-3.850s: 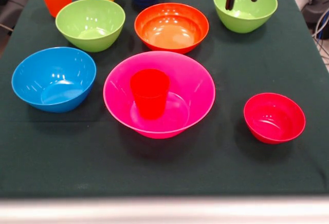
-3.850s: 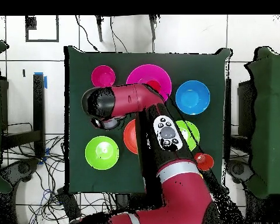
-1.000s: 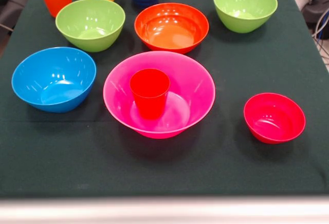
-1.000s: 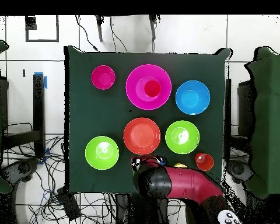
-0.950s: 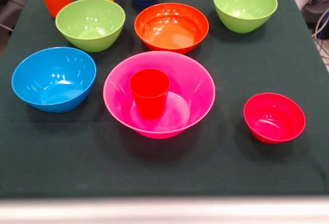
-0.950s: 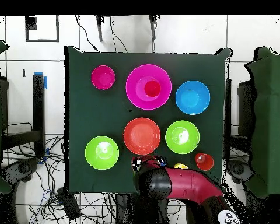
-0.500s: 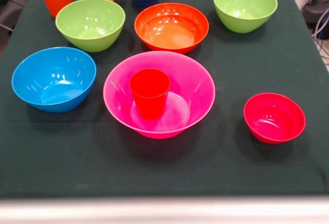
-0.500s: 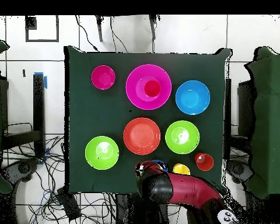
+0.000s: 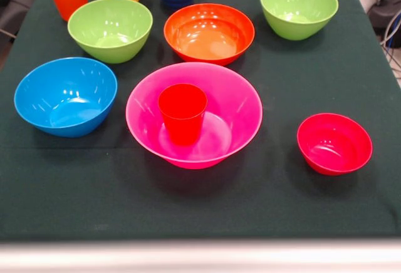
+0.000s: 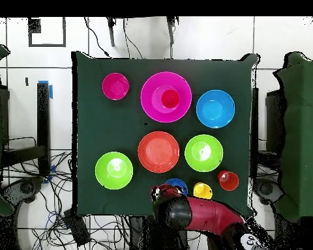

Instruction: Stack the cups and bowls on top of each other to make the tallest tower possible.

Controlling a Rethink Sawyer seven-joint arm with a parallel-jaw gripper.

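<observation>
Overhead view, arm (image 10: 198, 213) beside dark blue bowl (image 10: 176, 186), yellow cup (image 10: 203, 190).

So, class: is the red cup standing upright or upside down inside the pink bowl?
Upright. The red cup shows its open rim facing up, and its base rests on the bottom of the pink bowl.

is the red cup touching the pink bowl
Touching: in the front view the red cup stands upright inside the pink bowl, its base resting on the bowl's floor.
</observation>
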